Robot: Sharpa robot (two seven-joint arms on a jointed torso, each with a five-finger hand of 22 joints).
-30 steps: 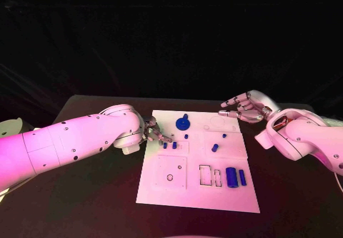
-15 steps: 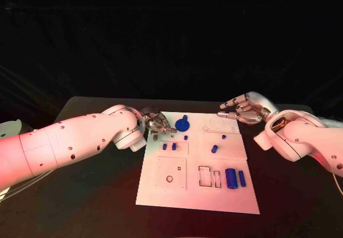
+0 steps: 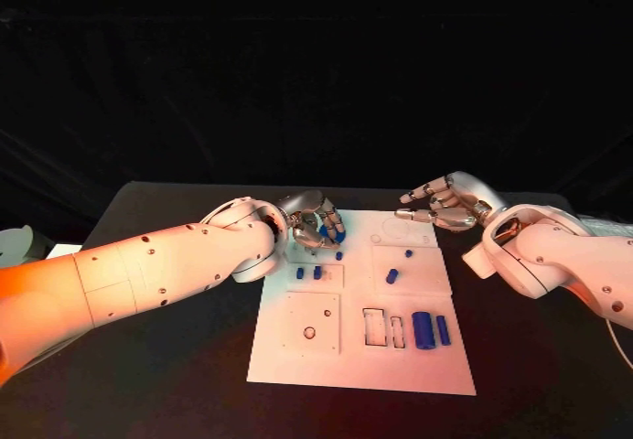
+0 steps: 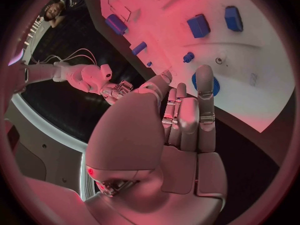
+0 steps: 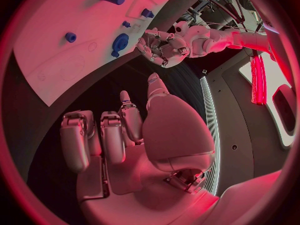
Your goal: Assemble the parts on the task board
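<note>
1. The left hand is now hovering over the far left corner of the task board, right at the round blue gear; a second ago it was further left, beside the two small blue pegs.
2. Its fingers are curled above the gear, holding nothing. Whether they are touching it cannot be told.
3. That shift suggests the gear is the next part to be picked up, and no grip is formed yet.
4. The right hand is staying raised off the board's far right corner, fingers loosely curled and apart, holding nothing.
5. The board is carrying every part: the two pegs standing in a square recess, a small stud, another stud, a slanted peg, and a large cylinder with a slimmer one just beside it.
6. Two narrow slots and a round hole are looking unfilled.
</note>
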